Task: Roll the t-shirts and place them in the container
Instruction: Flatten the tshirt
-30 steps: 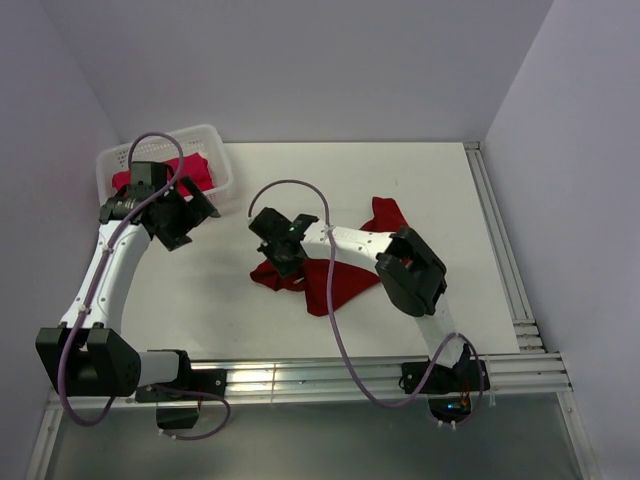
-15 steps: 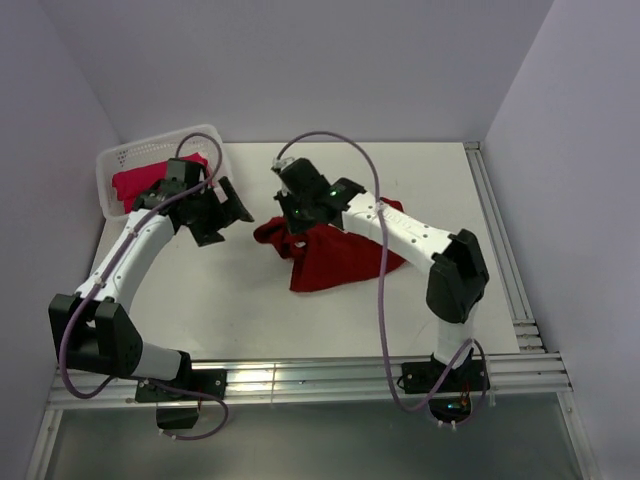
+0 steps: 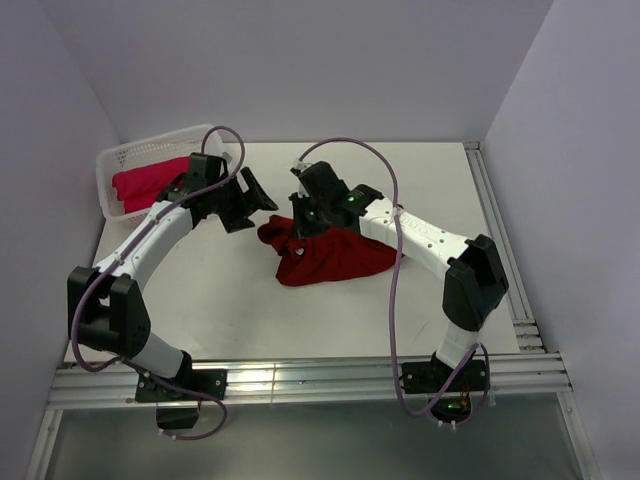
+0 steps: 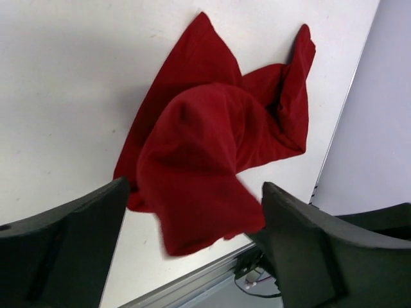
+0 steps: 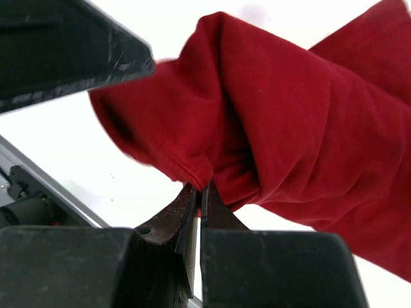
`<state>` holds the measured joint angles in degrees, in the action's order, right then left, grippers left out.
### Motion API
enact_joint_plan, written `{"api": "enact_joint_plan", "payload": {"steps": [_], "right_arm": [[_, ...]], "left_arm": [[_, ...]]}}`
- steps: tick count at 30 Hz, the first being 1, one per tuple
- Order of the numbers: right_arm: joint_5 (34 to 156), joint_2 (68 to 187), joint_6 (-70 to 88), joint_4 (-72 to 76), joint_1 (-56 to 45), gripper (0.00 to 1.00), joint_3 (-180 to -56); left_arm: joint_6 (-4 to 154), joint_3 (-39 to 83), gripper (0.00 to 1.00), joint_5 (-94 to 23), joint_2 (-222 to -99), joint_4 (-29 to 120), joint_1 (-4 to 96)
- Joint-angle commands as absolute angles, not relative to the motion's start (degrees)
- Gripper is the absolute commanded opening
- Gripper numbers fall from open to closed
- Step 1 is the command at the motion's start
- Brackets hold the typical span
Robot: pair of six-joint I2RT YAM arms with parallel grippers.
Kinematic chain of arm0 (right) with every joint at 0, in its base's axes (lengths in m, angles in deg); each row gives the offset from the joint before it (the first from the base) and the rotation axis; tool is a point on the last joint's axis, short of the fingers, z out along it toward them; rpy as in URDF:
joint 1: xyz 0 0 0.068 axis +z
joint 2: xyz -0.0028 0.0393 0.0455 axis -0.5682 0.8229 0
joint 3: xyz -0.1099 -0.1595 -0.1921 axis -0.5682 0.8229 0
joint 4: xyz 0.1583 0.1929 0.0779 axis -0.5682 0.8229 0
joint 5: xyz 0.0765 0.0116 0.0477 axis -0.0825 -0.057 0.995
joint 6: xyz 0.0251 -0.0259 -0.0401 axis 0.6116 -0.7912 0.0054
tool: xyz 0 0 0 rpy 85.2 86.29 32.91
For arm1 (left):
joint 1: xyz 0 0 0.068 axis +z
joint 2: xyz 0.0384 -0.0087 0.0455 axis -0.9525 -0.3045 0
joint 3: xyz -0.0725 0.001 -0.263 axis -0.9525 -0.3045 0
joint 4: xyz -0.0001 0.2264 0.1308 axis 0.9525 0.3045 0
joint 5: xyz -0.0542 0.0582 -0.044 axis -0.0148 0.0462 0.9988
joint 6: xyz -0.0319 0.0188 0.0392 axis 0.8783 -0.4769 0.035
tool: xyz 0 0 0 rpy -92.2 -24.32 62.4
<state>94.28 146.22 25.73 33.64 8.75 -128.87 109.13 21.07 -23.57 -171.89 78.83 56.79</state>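
The white table [image 3: 430, 180] carries everything. The dark crimson t-shirt [image 3: 335, 258] lies near its middle, bunched and creased, with one end humped up off the surface. The white lattice basket [image 3: 115, 157] sits at the far left corner, and in it lies the pinkish-red t-shirt [image 3: 145, 183], crumpled. The left gripper [image 3: 258, 195] hangs between basket and crimson shirt, close to the shirt's raised end, its fingers spread wide and holding nothing. The right gripper [image 5: 199, 189] is over that same end, its fingers pressed together on a fold of the crimson cloth, which drapes from the pinch.
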Motion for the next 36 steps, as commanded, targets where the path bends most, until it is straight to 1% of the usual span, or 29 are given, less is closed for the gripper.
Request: {"api": "enact_joint_plan", "payload": {"steps": [1, 2, 4, 5, 6, 7, 9, 10, 11, 12, 14, 19, 23, 24, 25, 27, 33, 36], "right_arm": [[96.1, 142.1, 27.6, 29.7, 9.1, 0.00, -128.4], [96.0, 142.2, 27.6, 30.1, 9.1, 0.00, -128.7], [96.0, 142.3, 27.7, 30.5, 9.1, 0.00, -129.0], [95.5, 142.5, 28.0, 30.9, 9.1, 0.00, -129.1], [95.5, 142.4, 27.9, 31.0, 9.1, 0.00, -129.2], [95.3, 142.5, 28.0, 31.0, 9.1, 0.00, -129.2], [95.0, 142.5, 27.8, 31.2, 9.1, 0.00, -129.4], [95.0, 142.7, 27.7, 31.5, 9.0, 0.00, -129.8], [94.9, 143.3, 27.6, 32.2, 9.0, 0.00, -130.1], [95.0, 143.5, 27.4, 32.4, 8.9, 0.00, -130.3], [95.0, 144.0, 27.5, 32.5, 8.9, 0.00, -130.3], [95.2, 143.8, 29.1, 30.8, 8.4, 0.00, -127.8], [97.1, 143.6, 30.7, 28.9, 7.0, 0.00, -126.8], [97.4, 143.6, 31.1, 28.7, 6.9, 0.00, -126.8], [97.8, 143.7, 31.1, 28.5, 6.6, 0.00, -127.1], [97.9, 144.0, 31.2, 28.6, 6.4, 0.00, -127.7], [98.5, 144.0, 31.2, 28.8, 6.3, 0.00, -128.9], [99.1, 144.0, 31.1, 28.5, 6.3, 0.00, -129.0]], "left_arm": [[110.2, 22.6, 0.86, -22.6, -173.3, 73.8, 55.7], [110.3, 22.3, 0.71, -22.6, -173.4, 73.4, 54.9], [110.6, 21.9, 0.57, -22.6, -173.5, 72.5, 54.2], [110.8, 21.5, 0.47, -22.5, -173.3, 71.9, 53.6], [110.9, 21.4, 0.44, -22.3, -173.3, 71.7, 53.3], [110.9, 21.1, 0.43, -22.3, -173.2, 71.7, 53.1], [110.9, 20.9, 0.53, -23.3, -172.6, 73.0, 52.8], [110.9, 20.7, 0.60, -24.5, -172.3, 73.4, 52.8], [110.3, 20.5, 0.78, -25.1, -171.1, 74.1, 52.8], [110.2, 20.2, 0.87, -25.8, -170.2, 74.2, 52.8], [109.6, 19.8, 0.99, -28.0, -167.5, 74.5, 52.8], [108.7, 18.9, 0.99, -29.1, -162.8, 74.9, 53.2], [108.3, 15.1, 0.90, -28.5, -159.2, 73.1, 53.6], [108.4, 14.3, 0.89, -27.7, -158.7, 72.8, 53.8], [108.5, 13.2, 0.85, -27.6, -158.4, 72.7, 54.0], [108.5, 12.4, 0.82, -26.9, -158.5, 72.6, 54.1], [108.4, 10.6, 0.83, -26.3, -159.7, 71.8, 54.1], [107.9, 10.9, 0.81, -26.9, -161.2, 71.9, 54.1]]}}
